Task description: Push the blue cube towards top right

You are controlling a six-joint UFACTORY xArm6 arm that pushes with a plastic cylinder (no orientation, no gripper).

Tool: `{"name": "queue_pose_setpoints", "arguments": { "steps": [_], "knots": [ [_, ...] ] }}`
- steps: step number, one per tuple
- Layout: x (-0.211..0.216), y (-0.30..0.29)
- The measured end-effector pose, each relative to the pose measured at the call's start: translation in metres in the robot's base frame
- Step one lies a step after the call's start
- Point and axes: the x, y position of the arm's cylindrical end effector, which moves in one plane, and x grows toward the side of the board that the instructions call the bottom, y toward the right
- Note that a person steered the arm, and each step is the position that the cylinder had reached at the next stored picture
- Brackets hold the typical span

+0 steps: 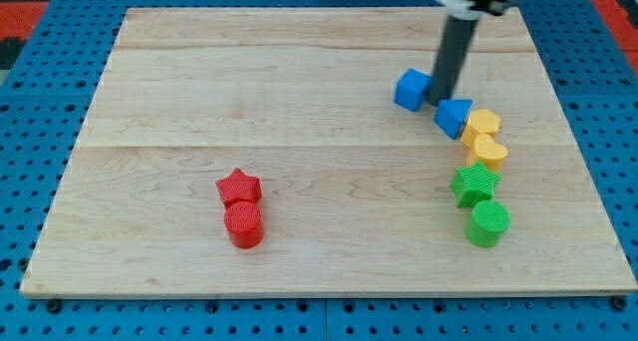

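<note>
The blue cube point(411, 90) sits in the upper right part of the wooden tabletop point(199, 102), well short of the top right corner. The rod comes down from the view's top, and its lower end, the tip point(443, 104), stands just to the view's right of the cube, touching it or very nearly so; contact cannot be confirmed from this angle. This is the relation that governs the coming move: the cube lies to the view's left of the tip, whereas a push towards the top right calls for the tip to be on the cube's lower left side. In my judgement the tip is therefore on the wrong side and would need to travel round the cube before any useful push. There is no claw on this arm, only the plain rod, so nothing opens, closes or holds. Just below and right of the tip lies a blue triangular block point(454, 115), close enough to be disturbed by a careless detour. Beyond it, running down the view's right, are two yellow blocks point(484, 137) of uncertain shape, a green star point(475, 182) and a green cylinder point(488, 222). A red star point(239, 187) and red cylinder point(244, 224) sit well apart at lower left.
</note>
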Motion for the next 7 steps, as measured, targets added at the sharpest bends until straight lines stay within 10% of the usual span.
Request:
{"name": "queue_pose_setpoints", "arguments": {
  "steps": [2,7],
  "knots": [
    [0.002,-0.086],
    [-0.085,0.053]
  ]
}}
